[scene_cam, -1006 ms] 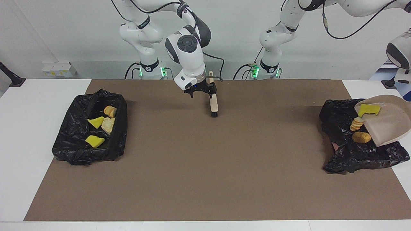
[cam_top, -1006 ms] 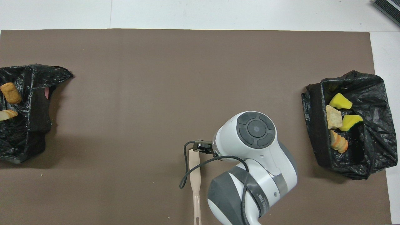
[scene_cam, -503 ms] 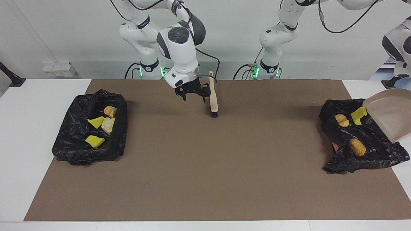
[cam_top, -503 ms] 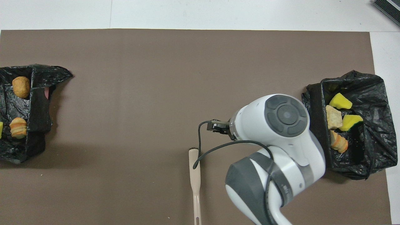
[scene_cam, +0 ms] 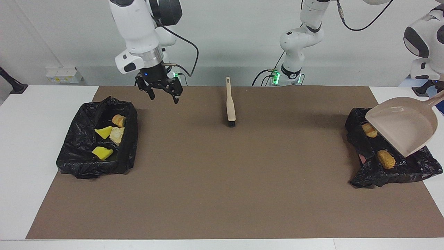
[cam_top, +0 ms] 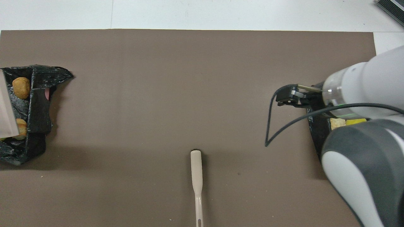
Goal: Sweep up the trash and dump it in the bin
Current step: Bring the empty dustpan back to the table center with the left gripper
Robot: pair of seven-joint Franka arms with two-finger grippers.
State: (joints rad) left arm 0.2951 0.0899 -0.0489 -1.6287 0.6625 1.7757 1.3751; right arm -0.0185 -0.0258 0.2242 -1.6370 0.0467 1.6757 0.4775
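The beige dustpan [scene_cam: 402,125] hangs tilted and empty over the black-lined bin [scene_cam: 392,175] at the left arm's end. Its handle runs off the facing view's edge toward the left arm [scene_cam: 425,52], whose gripper is out of frame. Two orange-brown trash lumps [scene_cam: 385,159] [scene_cam: 369,130] lie in that bin. My right gripper [scene_cam: 163,96] hangs open and empty over the mat beside the other bin [scene_cam: 128,139]. That bin holds yellow chunks [scene_cam: 103,132] and tan lumps [scene_cam: 117,134]. In the overhead view the dustpan's edge [cam_top: 6,107] and the right gripper [cam_top: 288,96] show.
The beige brush [scene_cam: 229,104] lies flat on the brown mat [scene_cam: 222,180] midway between the bins, near the robots' edge, its handle toward the robots. The overhead view shows it too, as the brush [cam_top: 196,176]. White table borders the mat.
The right gripper has left the brush, risen and swung toward the right arm's end. The dustpan has tipped its trash into the bin and swung back, empty.
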